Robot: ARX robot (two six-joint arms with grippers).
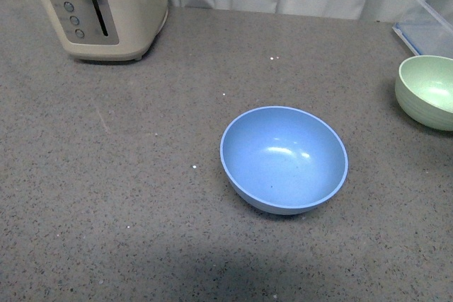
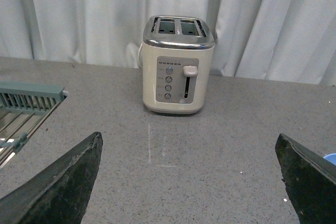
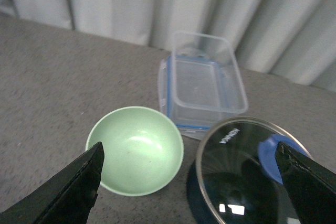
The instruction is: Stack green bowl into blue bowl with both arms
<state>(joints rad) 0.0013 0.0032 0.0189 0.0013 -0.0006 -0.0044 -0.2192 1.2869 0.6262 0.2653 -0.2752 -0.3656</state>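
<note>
The blue bowl [image 1: 284,158] stands upright and empty in the middle of the grey counter in the front view. The green bowl [image 1: 428,90] sits at the right edge of that view, partly cut off, apart from the blue one. Neither arm shows in the front view. In the right wrist view the green bowl [image 3: 135,149] lies just ahead of my right gripper [image 3: 191,182], which is open with nothing between its fingers. My left gripper [image 2: 190,174] is open over bare counter, and a sliver of the blue bowl [image 2: 331,158] shows by one finger.
A cream toaster [image 1: 106,6] stands at the back left. A clear plastic container [image 3: 202,83] sits behind the green bowl, and a dark pot with a glass lid [image 3: 247,174] is beside it. A dish rack [image 2: 23,111] lies far left. Curtains back the counter.
</note>
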